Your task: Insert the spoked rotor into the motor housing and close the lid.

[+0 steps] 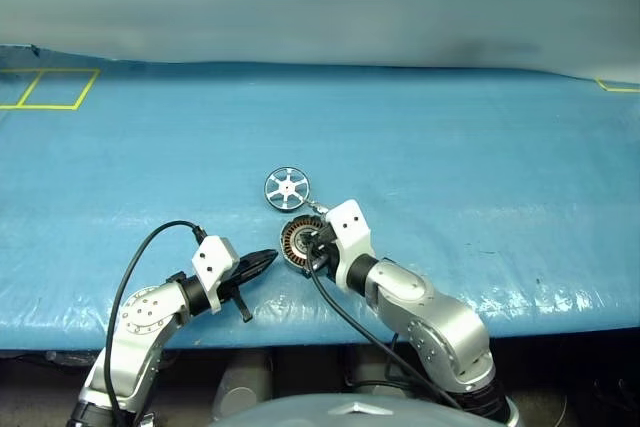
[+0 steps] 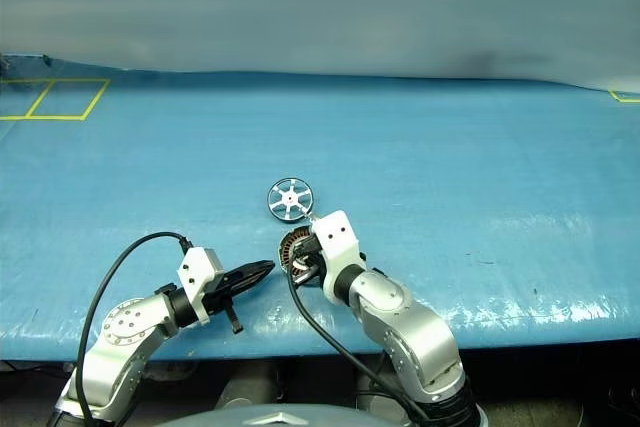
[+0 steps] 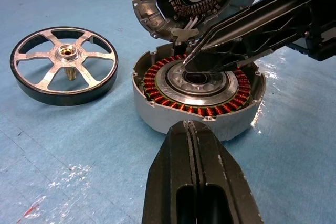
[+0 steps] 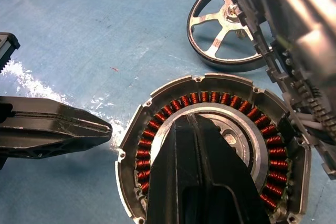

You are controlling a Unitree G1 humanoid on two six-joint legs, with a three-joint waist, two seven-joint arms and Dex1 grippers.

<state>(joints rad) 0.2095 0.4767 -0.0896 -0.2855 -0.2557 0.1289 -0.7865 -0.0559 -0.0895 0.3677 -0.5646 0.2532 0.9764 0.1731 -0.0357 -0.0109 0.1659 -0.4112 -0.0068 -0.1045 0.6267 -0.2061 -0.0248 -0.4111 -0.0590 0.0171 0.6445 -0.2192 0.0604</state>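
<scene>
Spoked rotor point(image 3: 64, 65) beside open motor housing point(image 3: 197, 95), hub half-hidden under closed right end effector point(image 3: 191, 62); left end effector point(image 3: 191, 129) closed too.

left gripper point(image 3: 192, 129) closed, tips just short of motor housing point(image 3: 157, 116) | lid point(image 3: 152, 9) raised beyond | spoked rotor point(image 3: 63, 66) beside housing | right gripper point(image 3: 191, 64) tips on hub

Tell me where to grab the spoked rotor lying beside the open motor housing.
Probably best by the rim: the spoked rotor lies flat on the blue cover, hub shaft downward, so the fingers could come from above, one through a gap between spokes, one outside the dark rim. Approach from the side facing away from the motor housing, which sits close by.
</scene>
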